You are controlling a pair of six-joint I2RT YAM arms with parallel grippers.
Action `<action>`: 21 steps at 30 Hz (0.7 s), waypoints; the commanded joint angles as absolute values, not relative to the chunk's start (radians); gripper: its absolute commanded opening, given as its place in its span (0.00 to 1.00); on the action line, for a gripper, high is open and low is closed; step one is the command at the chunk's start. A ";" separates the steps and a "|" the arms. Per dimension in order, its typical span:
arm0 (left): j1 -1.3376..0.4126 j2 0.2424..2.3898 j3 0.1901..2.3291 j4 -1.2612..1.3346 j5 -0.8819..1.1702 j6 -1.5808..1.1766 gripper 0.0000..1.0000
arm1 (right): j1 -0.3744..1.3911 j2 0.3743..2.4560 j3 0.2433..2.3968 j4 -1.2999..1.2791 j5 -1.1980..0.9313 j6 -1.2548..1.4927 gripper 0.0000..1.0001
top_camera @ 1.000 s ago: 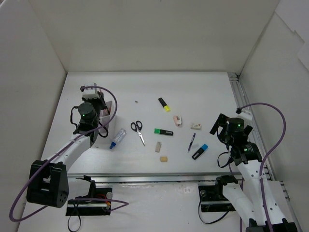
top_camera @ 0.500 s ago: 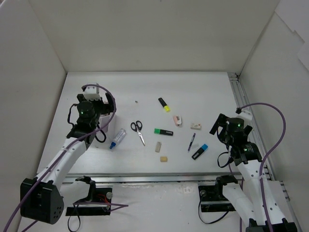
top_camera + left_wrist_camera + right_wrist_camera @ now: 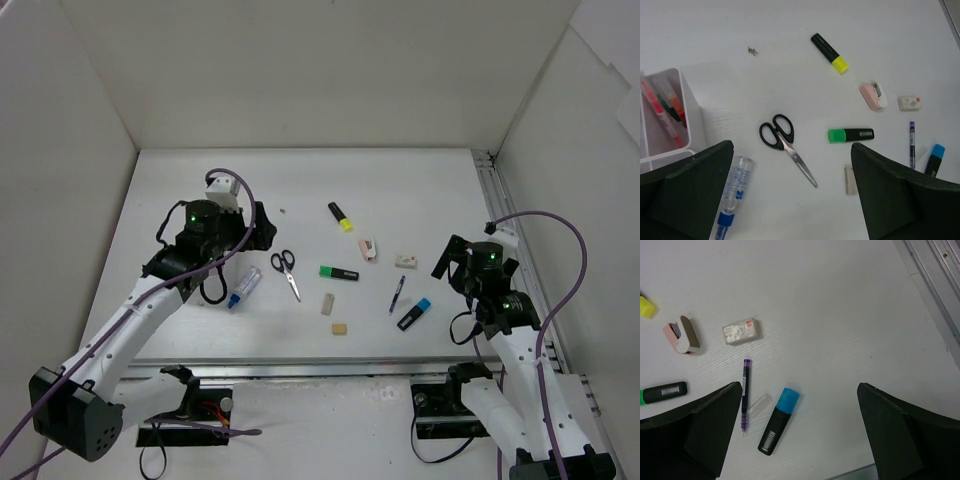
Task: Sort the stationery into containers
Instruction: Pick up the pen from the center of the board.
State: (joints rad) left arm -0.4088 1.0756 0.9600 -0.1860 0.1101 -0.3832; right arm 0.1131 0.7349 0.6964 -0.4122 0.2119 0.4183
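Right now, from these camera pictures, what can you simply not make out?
- White box: in the left wrist view the left edge cuts it off, so its contents cannot be counted.
- Speck: too small to identify in the left wrist or top view.
- Yellow highlighter: in the right wrist view only its tip shows at the left edge.
- Eraser: the print on its wrapper is too small to read in the right wrist view.

I see a white table (image 3: 420,190) — scissors (image 3: 285,268) near its middle, a clear blue-capped tube (image 3: 243,286) at their 8 o'clock, the divided box (image 3: 694,125) at 9. Toward 3 o'clock lie a green highlighter (image 3: 339,272), correction tape (image 3: 369,248), a white eraser (image 3: 405,261), a pen (image 3: 397,294) and a blue highlighter (image 3: 413,314) — the yellow highlighter (image 3: 341,216) sits at 1.
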 commanded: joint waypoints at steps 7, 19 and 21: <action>-0.505 1.238 1.098 -0.305 0.135 -0.523 0.99 | 0.115 0.756 0.709 -0.364 0.241 0.420 0.98; -0.661 1.499 1.153 -0.143 0.409 -0.444 1.00 | 0.120 0.868 0.703 -0.383 0.167 0.463 0.98; -0.704 1.566 1.253 -0.173 0.434 -0.362 1.00 | 0.120 0.882 0.716 -0.415 0.164 0.466 0.98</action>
State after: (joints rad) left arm -0.6453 1.5368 1.1233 -0.2581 0.3229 -0.4679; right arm 0.1131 0.8639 0.6960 -0.4137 0.1749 0.4416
